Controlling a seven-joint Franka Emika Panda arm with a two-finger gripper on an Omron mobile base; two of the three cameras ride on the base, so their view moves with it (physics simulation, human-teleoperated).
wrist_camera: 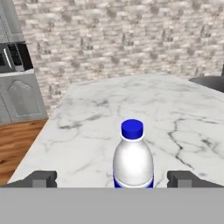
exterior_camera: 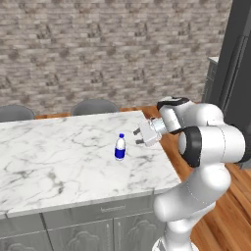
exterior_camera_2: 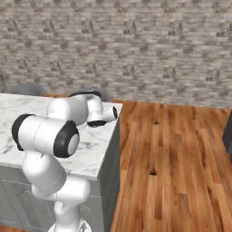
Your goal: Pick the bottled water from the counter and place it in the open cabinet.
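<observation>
Grey-brown brick wall across the back. Orange-brown plank floor. Two grey chair backs behind desk far edge. Microwave over grey panelled cabinet, hand view.

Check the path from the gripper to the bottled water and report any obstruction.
Nothing visible stands in the way. The gripper is open and level with the bottled water, which stands upright on the counter. In the hand view the bottle sits right of centre between the fingertips, with bare marble around it.
</observation>
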